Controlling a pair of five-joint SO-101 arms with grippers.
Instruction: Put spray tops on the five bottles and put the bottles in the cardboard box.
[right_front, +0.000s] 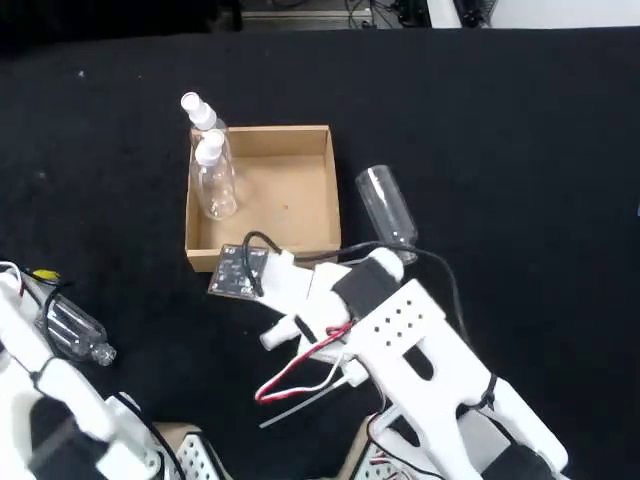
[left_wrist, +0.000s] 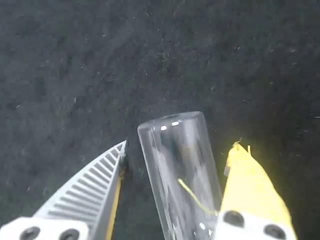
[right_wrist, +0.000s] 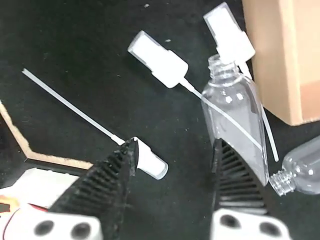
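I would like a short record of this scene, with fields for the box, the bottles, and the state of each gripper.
Box: cardboard box, open, on the black table.
Capped: one topped bottle in the box; a second topped bottle at its corner.
Uncapped: bare bottle lying right of the box.
Left gripper: open around a clear bottle.
Right gripper: open, near an uncapped bottle and three loose spray tops.

I seem to be working at a robotics lab bench. The table (right_front: 520, 120) is draped in black cloth, and cables (right_front: 365, 12) tangle just past its far edge. My right arm (right_front: 420, 340) is white plastic, trailing loose red and white wires (right_front: 300, 370) and carrying a bare circuit board (right_front: 238, 272).
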